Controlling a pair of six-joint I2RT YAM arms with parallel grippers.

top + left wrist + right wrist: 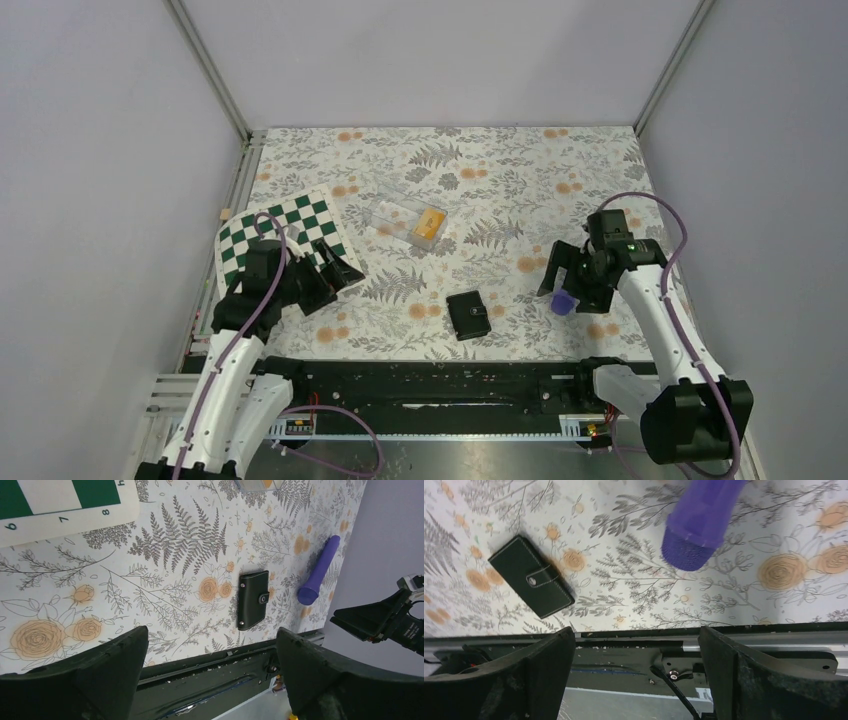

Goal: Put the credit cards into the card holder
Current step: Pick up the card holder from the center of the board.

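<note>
Floral cloth covers the bench [500, 170] between grey walls. From above, the card holder [468, 315] lies shut near the front edge, and the credit cards [432, 222] sit in a clear box [400, 215] beyond it, well apart. My left tool [338, 265] hangs left of the card holder, my right tool [568, 283] right of it, by a purple cylinder [563, 301]. My left wrist view shows jaws spread wide, gripping nothing, the card holder [252, 600] lying ahead. My right wrist view shows the same wide jaws, the card holder [531, 582] ahead-left.
</note>
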